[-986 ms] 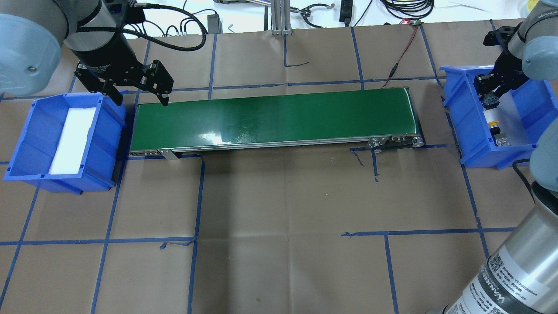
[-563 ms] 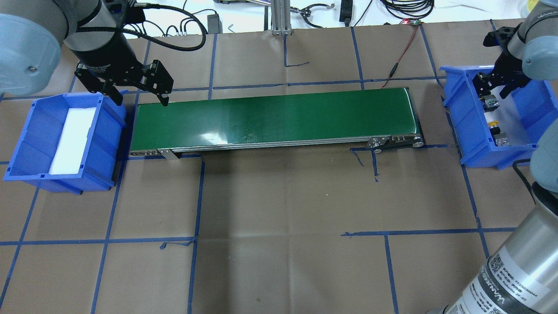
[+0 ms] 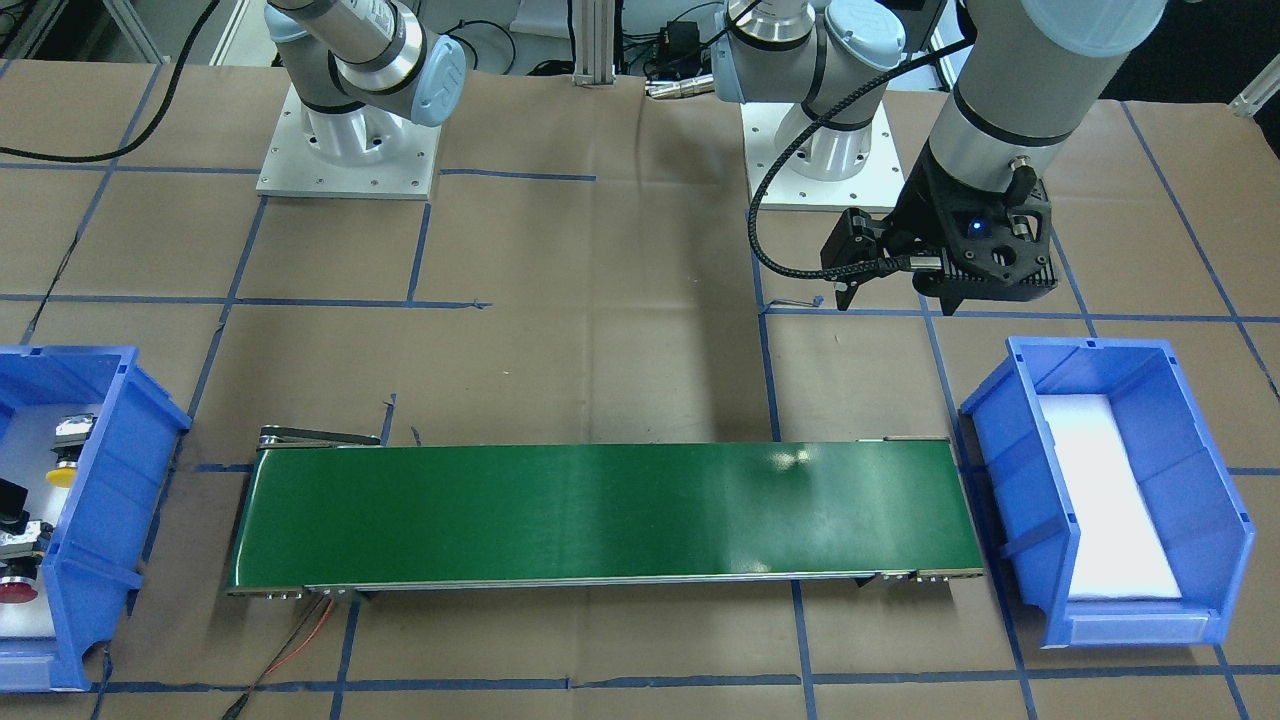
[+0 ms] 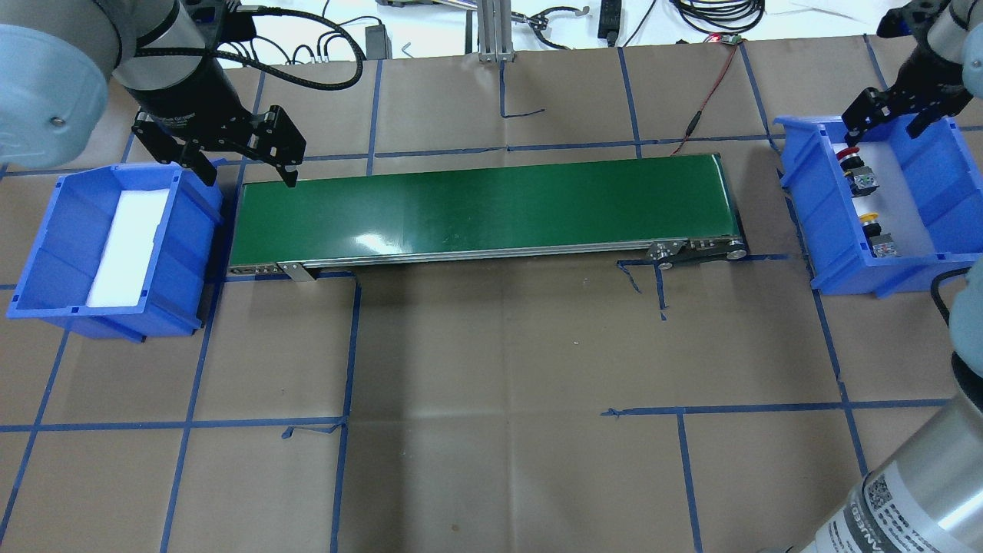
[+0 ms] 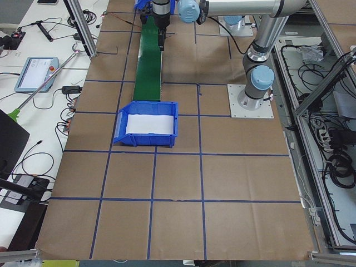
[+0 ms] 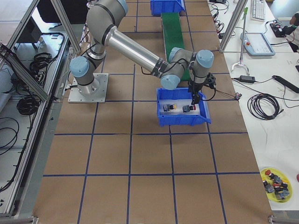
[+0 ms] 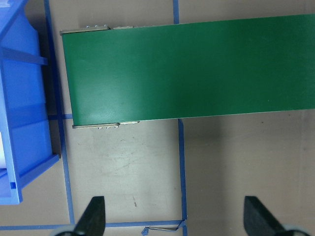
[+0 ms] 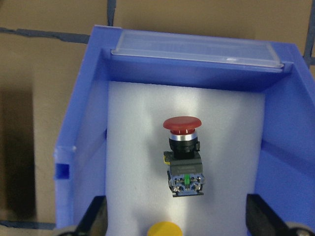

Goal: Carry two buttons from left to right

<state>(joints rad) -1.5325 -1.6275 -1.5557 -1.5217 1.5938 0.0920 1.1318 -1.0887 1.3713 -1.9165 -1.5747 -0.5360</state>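
The red button (image 4: pixel 854 167) and the yellow button (image 4: pixel 874 230) lie on white foam in the blue right bin (image 4: pixel 802 203). They show in the front view too, red (image 3: pixel 18 575) and yellow (image 3: pixel 65 455). My right gripper (image 4: pixel 883 123) is open and empty, hovering above the bin's far end. In the right wrist view the red button (image 8: pixel 184 155) lies on its side between the open fingers (image 8: pixel 96 219), with the yellow cap (image 8: pixel 165 229) at the bottom edge. My left gripper (image 4: pixel 247 173) is open and empty over the conveyor's left end (image 7: pixel 173 201).
A green conveyor belt (image 4: pixel 484 207) runs between the bins. The blue left bin (image 4: pixel 192 253) holds only a white foam pad (image 4: pixel 127 246). Cables and a red wire lie beyond the belt's far side. Blue tape lines cross the brown paper tabletop.
My right gripper has let go of the red button in the right bin, opened, and risen up and back out of the bin. The left arm has not moved.
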